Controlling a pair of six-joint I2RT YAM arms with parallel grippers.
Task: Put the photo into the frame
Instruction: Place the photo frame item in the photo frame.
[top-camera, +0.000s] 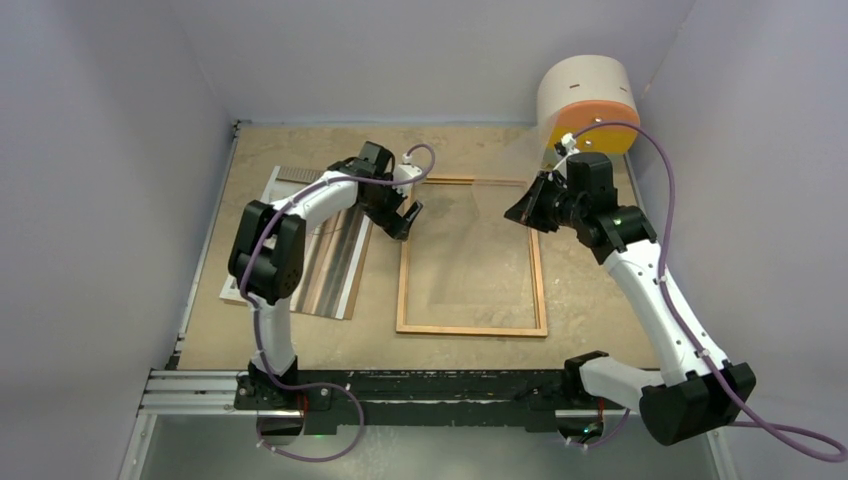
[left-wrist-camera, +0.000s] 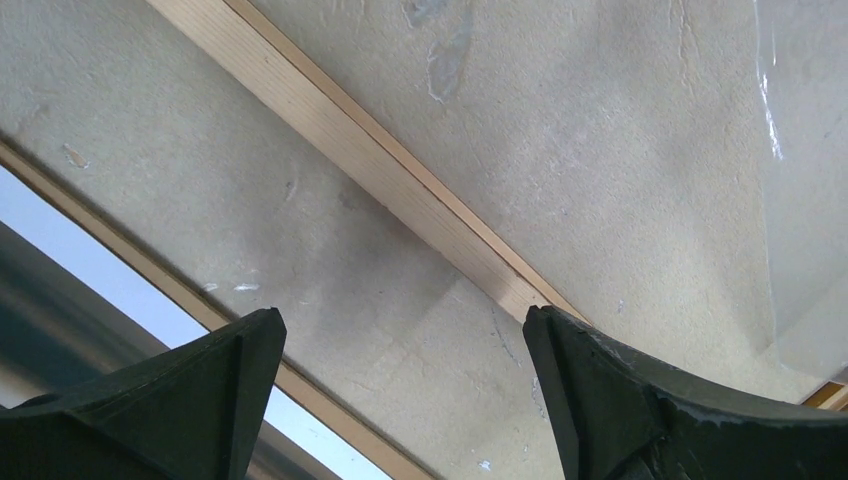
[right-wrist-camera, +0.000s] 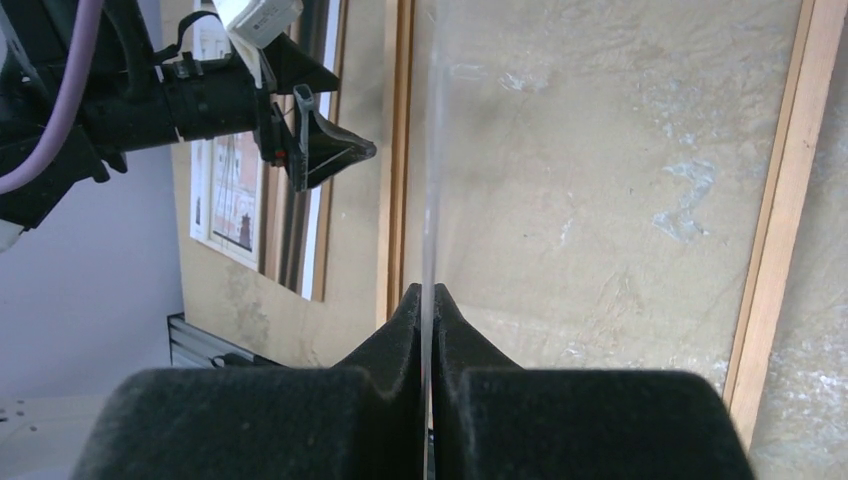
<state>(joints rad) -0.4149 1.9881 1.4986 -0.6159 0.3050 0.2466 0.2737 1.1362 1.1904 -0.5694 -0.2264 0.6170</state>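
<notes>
The orange-brown wooden frame (top-camera: 472, 330) lies flat mid-table with bare table showing through it. My right gripper (top-camera: 524, 208) is shut on the edge of a clear pane (top-camera: 478, 250) and holds it tilted above the frame. In the right wrist view the pane (right-wrist-camera: 430, 150) runs edge-on up from my shut gripper (right-wrist-camera: 427, 300). My left gripper (top-camera: 408, 214) is open and empty above the frame's top-left corner; in its own view it (left-wrist-camera: 400, 320) hangs over the frame's rail (left-wrist-camera: 370, 150). The glossy photo (top-camera: 315, 255) lies flat left of the frame.
A round beige and orange cabinet (top-camera: 588, 100) stands at the back right corner. A ribbed grey strip is part of the photo, at its back end. Grey walls close in the table on three sides. A metal rail (top-camera: 200, 385) runs along the near edge.
</notes>
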